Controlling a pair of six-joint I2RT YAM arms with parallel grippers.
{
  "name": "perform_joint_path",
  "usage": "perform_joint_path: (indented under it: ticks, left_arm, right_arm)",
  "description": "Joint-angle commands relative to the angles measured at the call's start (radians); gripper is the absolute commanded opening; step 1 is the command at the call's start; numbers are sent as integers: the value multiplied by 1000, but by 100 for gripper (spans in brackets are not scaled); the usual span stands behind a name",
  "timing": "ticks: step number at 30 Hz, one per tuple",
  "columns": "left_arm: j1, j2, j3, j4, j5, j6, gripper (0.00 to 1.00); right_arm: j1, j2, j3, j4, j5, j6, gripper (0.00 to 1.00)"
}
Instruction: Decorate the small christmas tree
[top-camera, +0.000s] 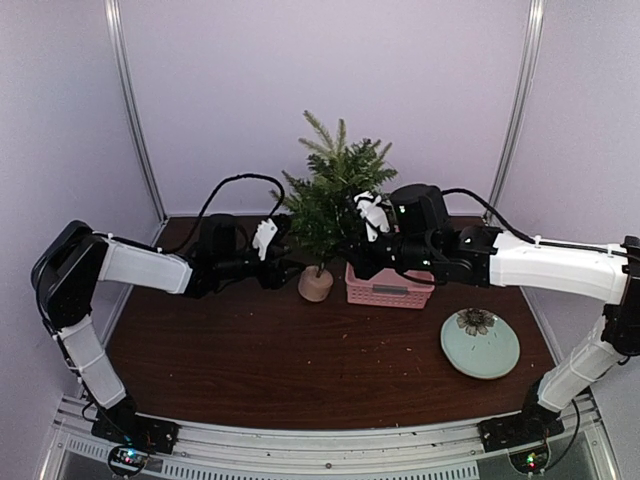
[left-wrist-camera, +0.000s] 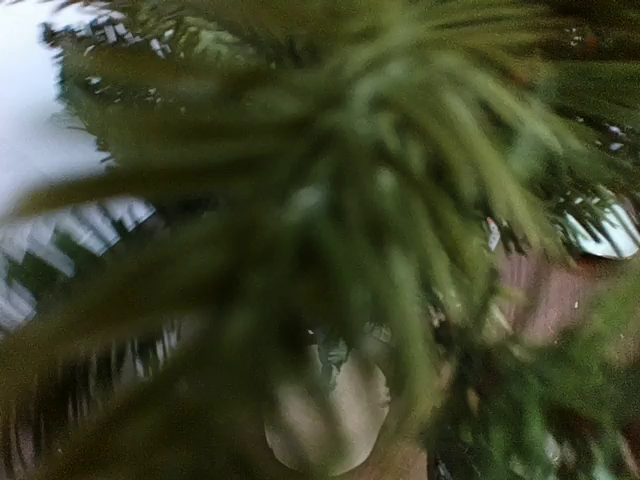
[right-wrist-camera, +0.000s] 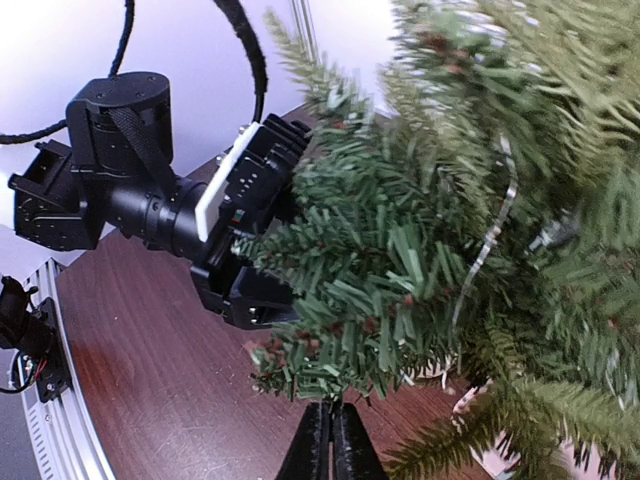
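Note:
The small christmas tree (top-camera: 330, 195) stands mid-table on its pale stump base (top-camera: 316, 284). My left gripper (top-camera: 285, 250) is pushed into its lower left branches. In the right wrist view the left gripper (right-wrist-camera: 290, 230) has its jaws apart, with a branch between them. The left wrist view is filled with blurred needles, with the stump base (left-wrist-camera: 325, 420) showing below and its own fingers hidden. My right gripper (top-camera: 352, 255) reaches in from the right. Its fingers are shut, with the tips (right-wrist-camera: 331, 415) touching the needles of a low branch (right-wrist-camera: 340, 330). A thin silvery strand (right-wrist-camera: 490, 235) hangs among the branches.
A pink basket (top-camera: 390, 290) sits just right of the tree, under the right arm. A pale green plate (top-camera: 500, 355) with a small flower-like piece (top-camera: 476, 321) on it lies at the front right. Purple walls close in the back and sides.

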Motion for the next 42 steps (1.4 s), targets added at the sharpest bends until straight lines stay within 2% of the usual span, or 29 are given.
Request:
perform_joint_path:
  ticks: [1,6,15,22,28,42]
  left_arm:
    - [-8,33,23,155,-38,-32,64]
    - [-8,-65,-94,155,-39,-43,64]
    - [-8,-398,-352,-31,-88,-20,66]
    - [-5,-567,-443,-133,-146,-30,64]
    - [-2,-609,-494,-116,-208,-43,64]
    - [4,-552,-466,-82,-219,-64,64]
  right_arm:
    - [7,7,56,3,-38,-20,0]
    - [7,24,93,-32,-46,-46,0]
    - [10,41,101,-68,-99,-76,0]
    - [12,35,97,-110,-124,-95,0]
    - [10,-14,57,-152,-100,-113,0]
    - [-28,-78,18,-194,-27,-123,0]
